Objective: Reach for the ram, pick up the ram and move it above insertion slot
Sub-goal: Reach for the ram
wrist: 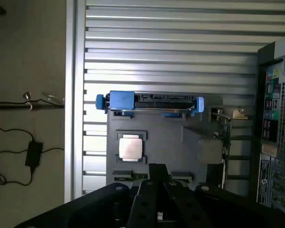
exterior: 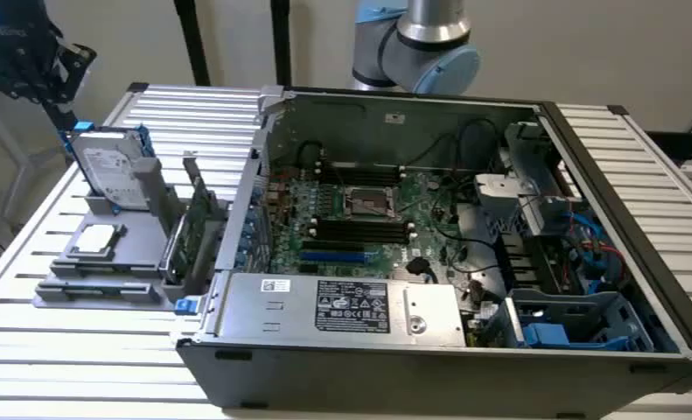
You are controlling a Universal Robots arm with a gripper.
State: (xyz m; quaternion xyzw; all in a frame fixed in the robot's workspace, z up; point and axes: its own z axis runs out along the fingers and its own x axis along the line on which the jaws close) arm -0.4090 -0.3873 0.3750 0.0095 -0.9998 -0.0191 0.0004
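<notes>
My gripper [wrist: 157, 167], its fingers shut, hangs right above the ram [wrist: 128, 176], which stands in the grey tray [wrist: 199, 152] with its long axis parallel to the hard drive [wrist: 152, 100] beyond the CPU [wrist: 131, 147], while the exterior view adds the insertion slots [exterior: 358, 229] inside the open computer case [exterior: 439, 381] on its right.

We log a slatted metal table [exterior: 54, 359] carrying two items. An open computer case [exterior: 439, 381] sits on it toward the exterior view's right; a grey parts holder [exterior: 139, 254] rests just beside it, on that view's left.
</notes>
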